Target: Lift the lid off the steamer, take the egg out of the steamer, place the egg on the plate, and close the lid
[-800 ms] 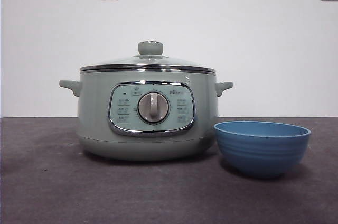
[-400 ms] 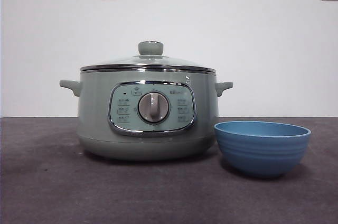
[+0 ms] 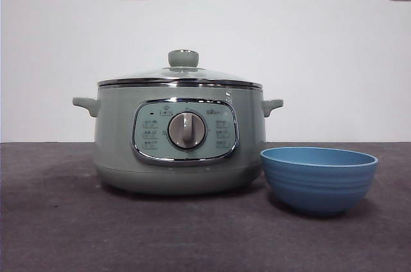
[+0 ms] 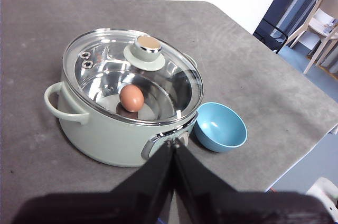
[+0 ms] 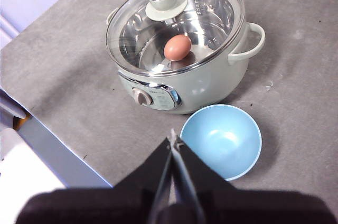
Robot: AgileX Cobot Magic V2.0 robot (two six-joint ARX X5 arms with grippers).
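The big round sage-green steamer (image 3: 180, 137) sits on the dark grey counter (image 3: 64, 233), its chrome-framed panel and grey dial (image 3: 187, 130) facing the front camera. The domed clear-glass lid (image 3: 180, 77) with its sage-green knob (image 3: 183, 58) rests squarely on the pot's rim. Through the glass, one brown egg (image 4: 131, 98) lies on the shiny steel floor inside. Just beside the steamer, on the side of one small handle (image 3: 272, 105), stands the matte blue ribbed plate (image 3: 319, 179), really a bowl, close but apart from the pot wall. The left claw (image 4: 173, 147) hangs above the counter, jaws pressed together, gripping nothing. The right claw (image 5: 172, 142) hangs likewise, jaws pressed together and gripping nothing.
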